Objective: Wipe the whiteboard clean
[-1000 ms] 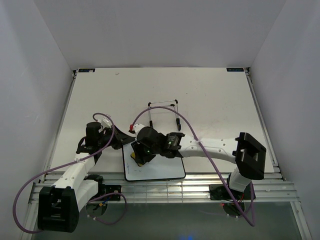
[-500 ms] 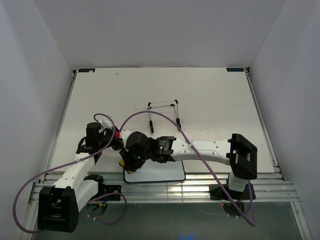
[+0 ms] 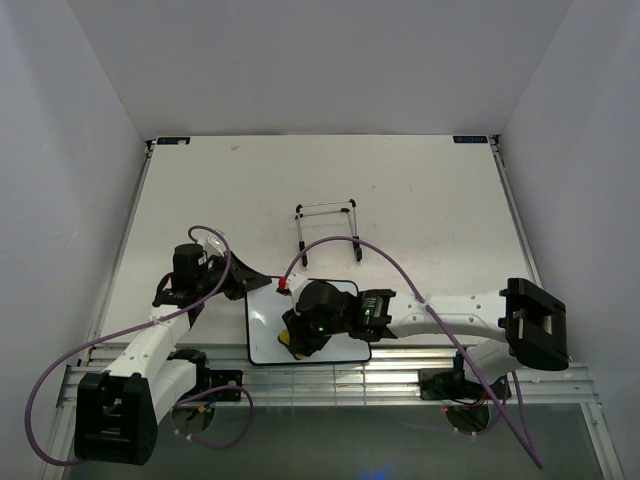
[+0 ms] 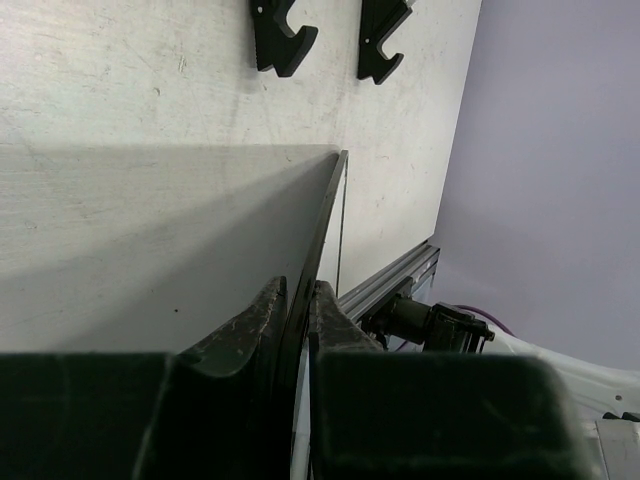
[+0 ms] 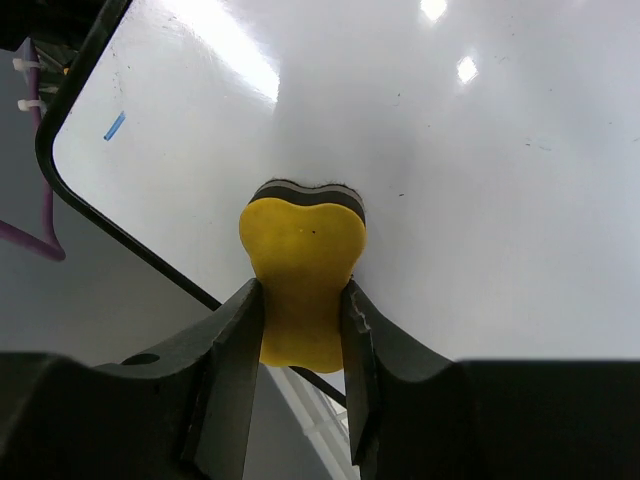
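Observation:
The whiteboard (image 3: 264,322) is held up off the table near the table's front edge, white with a thin black frame. My left gripper (image 3: 254,284) is shut on its far left edge; in the left wrist view the fingers (image 4: 250,325) pinch the board's black edge (image 4: 322,220). My right gripper (image 3: 296,340) is shut on the yellow eraser (image 3: 288,341) and presses it onto the board's near middle. In the right wrist view the eraser (image 5: 302,265) sits between the jaws of the gripper (image 5: 300,300) on the white surface (image 5: 480,180). One short blue mark (image 5: 114,125) shows near the board's corner.
The wire stand (image 3: 328,224) with black feet (image 4: 282,38) stands just behind the board. The aluminium rail (image 3: 330,378) runs along the front table edge close to the board. White walls enclose the table on three sides.
My right gripper with the eraser swept to the board's left edge, then back right and nearer, onto the near middle. The left gripper and the board stayed put.

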`<state>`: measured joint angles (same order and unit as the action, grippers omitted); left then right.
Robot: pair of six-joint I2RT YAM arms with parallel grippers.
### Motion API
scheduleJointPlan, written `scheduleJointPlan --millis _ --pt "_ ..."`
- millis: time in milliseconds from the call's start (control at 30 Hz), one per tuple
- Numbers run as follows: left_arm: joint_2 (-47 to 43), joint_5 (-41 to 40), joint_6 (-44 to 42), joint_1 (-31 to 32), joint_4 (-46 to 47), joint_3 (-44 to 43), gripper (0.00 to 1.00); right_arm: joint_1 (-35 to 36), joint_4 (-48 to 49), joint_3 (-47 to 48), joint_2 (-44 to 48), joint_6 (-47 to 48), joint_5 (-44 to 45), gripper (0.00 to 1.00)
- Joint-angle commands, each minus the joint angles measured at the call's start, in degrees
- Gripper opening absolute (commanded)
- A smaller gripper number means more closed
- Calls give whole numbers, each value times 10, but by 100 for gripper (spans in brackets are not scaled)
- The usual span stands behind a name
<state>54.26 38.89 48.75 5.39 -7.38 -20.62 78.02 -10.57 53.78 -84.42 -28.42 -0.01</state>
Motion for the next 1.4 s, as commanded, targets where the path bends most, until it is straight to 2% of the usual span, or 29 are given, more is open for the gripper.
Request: scheduleJointPlan --millis 0,133,367,600,1033,1367 --pt "-6 -87 -1 3 -32 -5 0 -1 -82 -20 -43 0 38 29" --pt "-9 -86 5 3 -27 0 0 9 -66 56 -77 9 19 29" --pt "-15 -87 6 3 -32 2 0 53 -99 215 -159 41 6 29" --pt "-19 -88 8 4 -32 7 0 57 -133 303 -219 62 14 29" --pt "-28 -84 7 4 -35 11 0 1 -129 292 -216 41 56 29" --pt "-31 -83 5 4 -39 11 0 -69 -127 199 -178 2 69 29"
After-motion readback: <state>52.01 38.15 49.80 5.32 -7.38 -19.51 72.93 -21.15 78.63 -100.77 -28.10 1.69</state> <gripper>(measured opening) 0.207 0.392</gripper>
